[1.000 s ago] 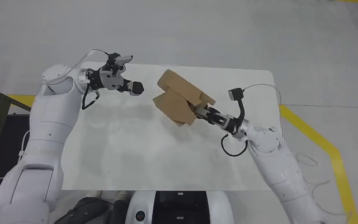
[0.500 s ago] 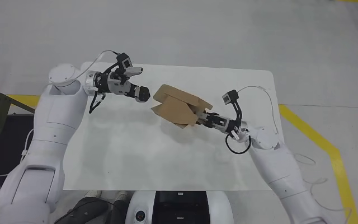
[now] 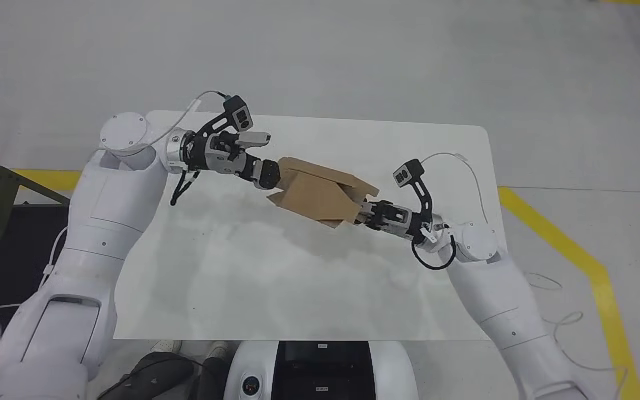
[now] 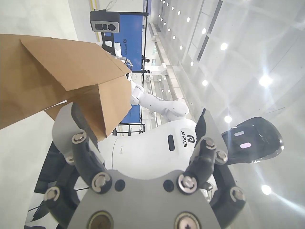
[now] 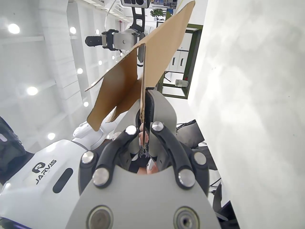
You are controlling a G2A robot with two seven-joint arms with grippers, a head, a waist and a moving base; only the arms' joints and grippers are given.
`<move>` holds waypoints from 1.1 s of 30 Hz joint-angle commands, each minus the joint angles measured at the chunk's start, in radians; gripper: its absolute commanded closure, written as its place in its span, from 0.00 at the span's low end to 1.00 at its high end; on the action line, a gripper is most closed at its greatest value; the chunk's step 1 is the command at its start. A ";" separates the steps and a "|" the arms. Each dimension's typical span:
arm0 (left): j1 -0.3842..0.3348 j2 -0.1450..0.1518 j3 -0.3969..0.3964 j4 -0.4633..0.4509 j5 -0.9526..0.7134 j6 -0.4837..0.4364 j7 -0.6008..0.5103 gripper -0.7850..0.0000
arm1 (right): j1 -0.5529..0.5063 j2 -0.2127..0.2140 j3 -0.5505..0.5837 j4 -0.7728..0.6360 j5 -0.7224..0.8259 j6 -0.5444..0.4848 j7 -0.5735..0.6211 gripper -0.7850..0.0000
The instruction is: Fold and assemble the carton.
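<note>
a large robotics lab hall: rows of ceiling lights (image 4: 265, 80), yellow floor tape (image 3: 556, 233).

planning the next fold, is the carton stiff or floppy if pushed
Probably light: the right gripper alone holds the carton by one edge. Panels look flat, stiff, but flaps splay at creases, so pushes likely hinge them.

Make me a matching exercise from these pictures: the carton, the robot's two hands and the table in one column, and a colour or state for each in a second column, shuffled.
Column one:
1. carton
2. left hand
3. right hand
4. table

Column two:
A. shut on the carton's edge
B. white
C. open, right beside the carton
D. brown, partly folded, between the two hands

Pairs: 1-D, 2-C, 3-A, 4-B.
</note>
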 commanded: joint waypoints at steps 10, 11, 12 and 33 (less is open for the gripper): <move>0.007 0.000 0.002 -0.015 0.014 -0.008 0.030 0.00 | -0.005 0.000 -0.002 -0.009 -0.004 0.008 -0.016 1.00; 0.013 0.001 0.004 -0.034 0.041 -0.017 0.057 0.00 | -0.009 0.000 -0.002 -0.019 -0.011 0.018 -0.031 1.00; 0.018 0.002 0.005 -0.050 0.063 -0.024 0.078 0.00 | -0.013 0.000 -0.002 -0.028 -0.006 0.028 -0.038 1.00; 0.004 -0.011 0.040 -0.065 -0.020 -0.001 0.024 0.00 | -0.004 -0.006 -0.025 -0.026 0.052 0.058 -0.012 1.00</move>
